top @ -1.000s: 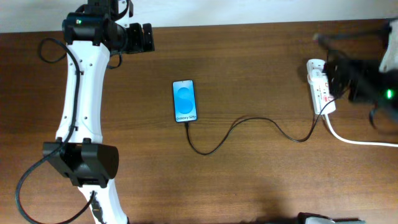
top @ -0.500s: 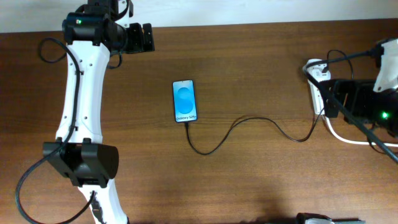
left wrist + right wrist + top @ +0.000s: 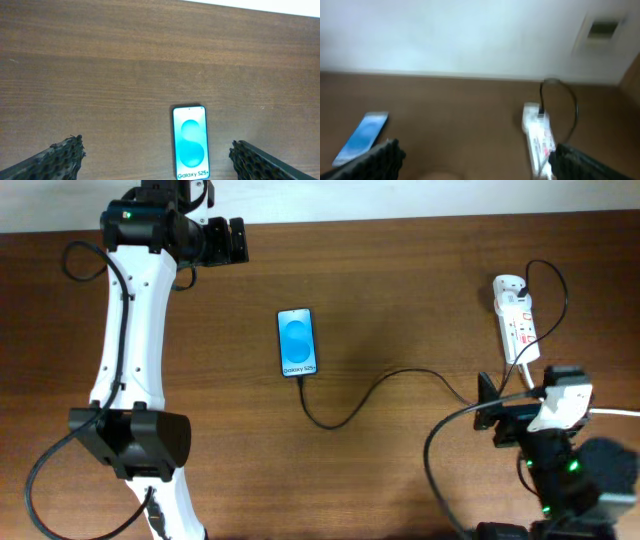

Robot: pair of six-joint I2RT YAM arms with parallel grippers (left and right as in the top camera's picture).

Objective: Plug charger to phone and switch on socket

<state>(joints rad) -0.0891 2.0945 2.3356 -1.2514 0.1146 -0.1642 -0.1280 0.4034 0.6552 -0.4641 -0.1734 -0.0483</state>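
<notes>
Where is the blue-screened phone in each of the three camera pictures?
Overhead: phone lies flat, left of centre.
Left wrist: phone at the bottom edge, right of centre.
Right wrist: phone at lower left, blurred.
Shared landmark: the table's far edge, behind the phone in all three.

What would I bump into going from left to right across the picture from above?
left arm → phone → charger → socket
</notes>
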